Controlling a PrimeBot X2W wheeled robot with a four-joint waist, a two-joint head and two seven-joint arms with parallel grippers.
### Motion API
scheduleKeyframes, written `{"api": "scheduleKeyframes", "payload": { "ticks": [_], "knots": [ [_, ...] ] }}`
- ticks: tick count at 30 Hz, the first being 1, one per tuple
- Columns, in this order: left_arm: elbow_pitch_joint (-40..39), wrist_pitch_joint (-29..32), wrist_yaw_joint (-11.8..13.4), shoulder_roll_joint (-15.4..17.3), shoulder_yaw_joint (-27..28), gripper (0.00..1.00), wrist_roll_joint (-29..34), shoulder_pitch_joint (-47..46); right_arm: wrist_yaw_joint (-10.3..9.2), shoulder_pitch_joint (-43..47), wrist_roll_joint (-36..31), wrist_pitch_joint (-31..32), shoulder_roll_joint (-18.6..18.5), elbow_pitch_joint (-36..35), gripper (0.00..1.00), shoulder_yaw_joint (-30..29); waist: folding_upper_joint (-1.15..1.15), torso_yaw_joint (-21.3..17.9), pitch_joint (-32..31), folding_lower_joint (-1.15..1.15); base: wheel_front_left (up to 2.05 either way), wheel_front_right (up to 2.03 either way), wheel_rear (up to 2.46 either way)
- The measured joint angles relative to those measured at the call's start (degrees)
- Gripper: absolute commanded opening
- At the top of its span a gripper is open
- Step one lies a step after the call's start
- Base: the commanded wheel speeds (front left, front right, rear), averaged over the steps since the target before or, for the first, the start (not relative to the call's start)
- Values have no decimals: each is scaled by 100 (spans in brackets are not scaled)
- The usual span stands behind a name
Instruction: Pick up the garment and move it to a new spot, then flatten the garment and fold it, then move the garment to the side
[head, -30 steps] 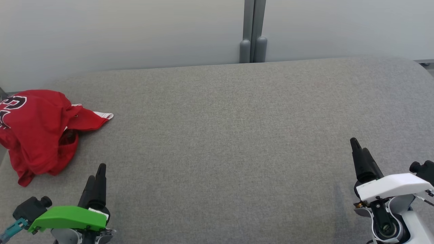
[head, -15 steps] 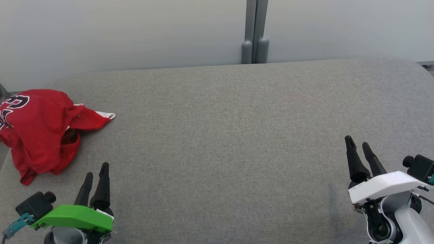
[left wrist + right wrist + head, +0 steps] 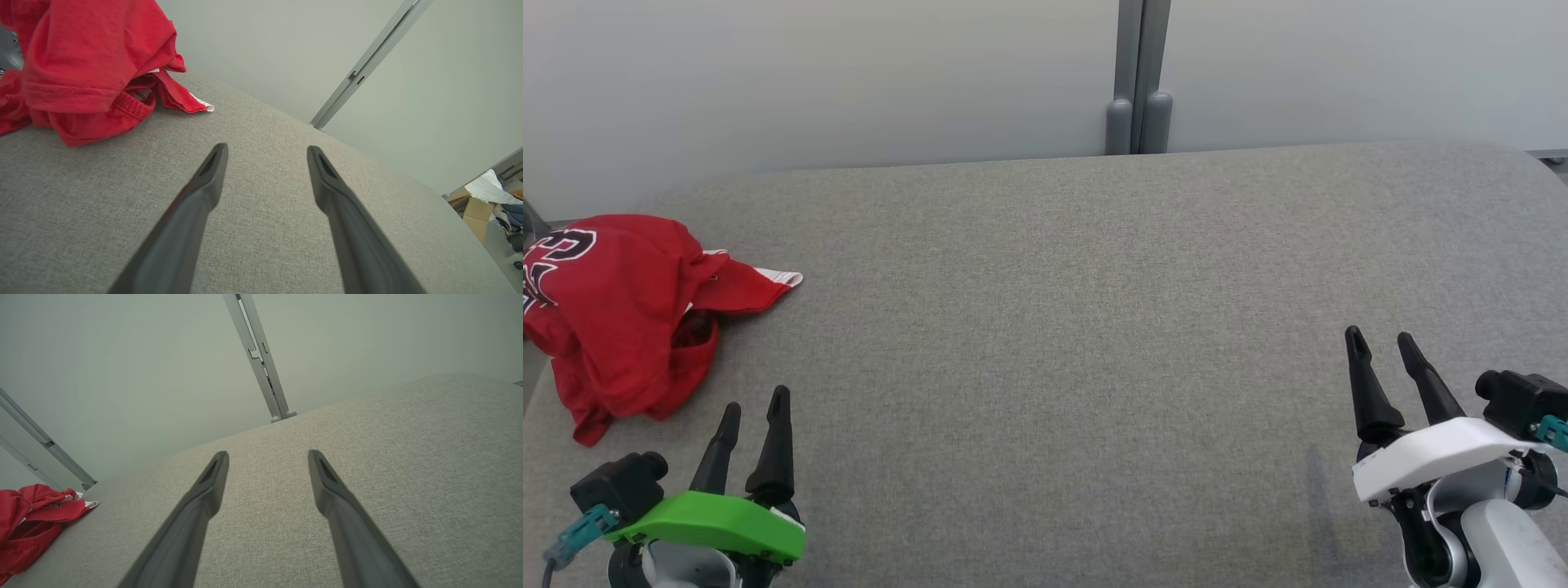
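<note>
The garment is a red jersey with white and black lettering, crumpled in a heap at the far left edge of the grey table. It also fills the upper left of the left wrist view and sits low at the left of the right wrist view. My left gripper, under its green cover, hovers open just in front and to the right of the heap, nothing between its fingers. At the lower right my right gripper stands open and empty, far from the garment.
A pale wall runs behind the table, with a grey post at its middle. Cardboard boxes lie on the floor beyond the table's end in the left wrist view.
Both wrists have turned, so each gripper's two fingers now show apart rather than one behind the other. The right gripper has drifted slightly left. The garment lies as before.
</note>
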Motion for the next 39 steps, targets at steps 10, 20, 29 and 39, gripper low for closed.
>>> {"api": "scheduleKeyframes", "payload": {
  "ticks": [10,20,29,39],
  "knots": [
    [4,-211,-1,116,-102,100,790,10,-94,50,-787,-202,-43,-53,100,60,0,4,0,0,0,0,0],
    [131,-379,-27,140,-125,100,1475,134,-149,117,-1447,-367,-82,-51,100,62,0,9,3,0,0,0,0],
    [178,-559,-51,162,-131,100,2073,186,-194,203,-2079,-517,-122,-36,100,49,0,14,-1,0,0,0,0],
    [220,-560,-96,165,-111,100,2181,186,-186,206,-2213,-543,-112,-25,100,-11,0,-10,1,0,0,0,0]
  ]
}}
